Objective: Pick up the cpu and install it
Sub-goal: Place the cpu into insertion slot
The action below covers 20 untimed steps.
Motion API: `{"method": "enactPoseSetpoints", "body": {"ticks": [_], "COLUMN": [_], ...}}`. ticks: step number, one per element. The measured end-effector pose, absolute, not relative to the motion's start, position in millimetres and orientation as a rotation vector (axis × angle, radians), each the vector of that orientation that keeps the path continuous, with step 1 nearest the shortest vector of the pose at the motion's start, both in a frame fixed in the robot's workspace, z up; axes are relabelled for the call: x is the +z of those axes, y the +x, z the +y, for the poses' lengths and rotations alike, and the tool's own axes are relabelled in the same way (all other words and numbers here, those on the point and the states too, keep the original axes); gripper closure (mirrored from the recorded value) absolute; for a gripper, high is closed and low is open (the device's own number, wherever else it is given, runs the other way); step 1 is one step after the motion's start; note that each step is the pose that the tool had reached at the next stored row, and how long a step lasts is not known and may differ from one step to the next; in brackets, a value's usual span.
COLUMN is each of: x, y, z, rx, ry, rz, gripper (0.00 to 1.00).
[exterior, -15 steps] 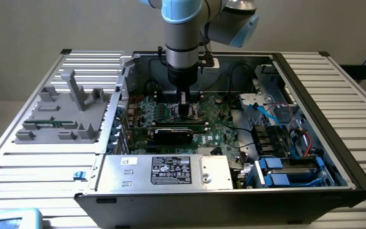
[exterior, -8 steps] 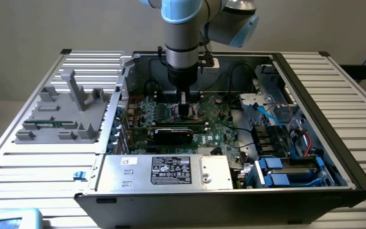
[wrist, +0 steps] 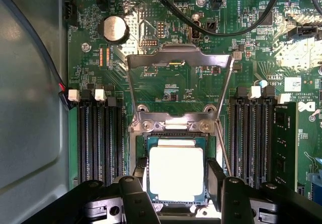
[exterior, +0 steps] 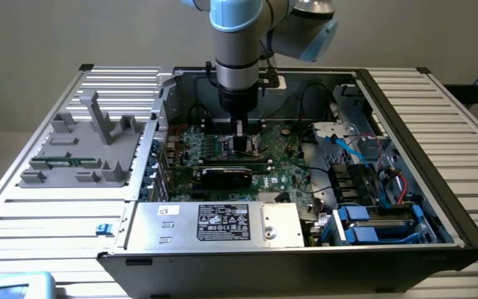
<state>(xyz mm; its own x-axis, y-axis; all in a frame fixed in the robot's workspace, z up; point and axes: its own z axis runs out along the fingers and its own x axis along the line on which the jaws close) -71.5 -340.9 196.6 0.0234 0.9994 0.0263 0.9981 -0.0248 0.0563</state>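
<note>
- The cpu (wrist: 176, 172) is sitting between the fingers of the pincer (wrist: 179, 177), which is pinching it by two opposite edges directly over the socket (wrist: 171, 132). Whether it is fully seated, I cannot tell.
- If the chip is tilting or sitting turned, pressing down is risking bent contacts.
- The load frame (wrist: 146, 60) is standing open just beyond the pincer, where a stray finger could be knocking it onto the chip.
- Memory slots (wrist: 98, 138) are flanking the pincer on both sides, leaving little room for spreading.
</note>
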Motion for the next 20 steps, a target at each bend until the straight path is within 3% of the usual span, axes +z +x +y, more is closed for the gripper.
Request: {"method": "enactPoseSetpoints", "body": {"ticks": [7, 9, 10, 15, 20], "x": [197, 197, 197, 198, 219], "y": [-71, -71, -71, -72, -71], "z": [-341, -341, -341, -341, -341], "rx": [0.091, 0.091, 0.091, 0.092, 0.092], "ry": [2.231, 2.231, 2.231, 2.232, 2.232], "rz": [2.178, 2.178, 2.178, 2.178, 2.179], "gripper": [0.45, 0.43, 0.36, 0.36, 0.36]}}
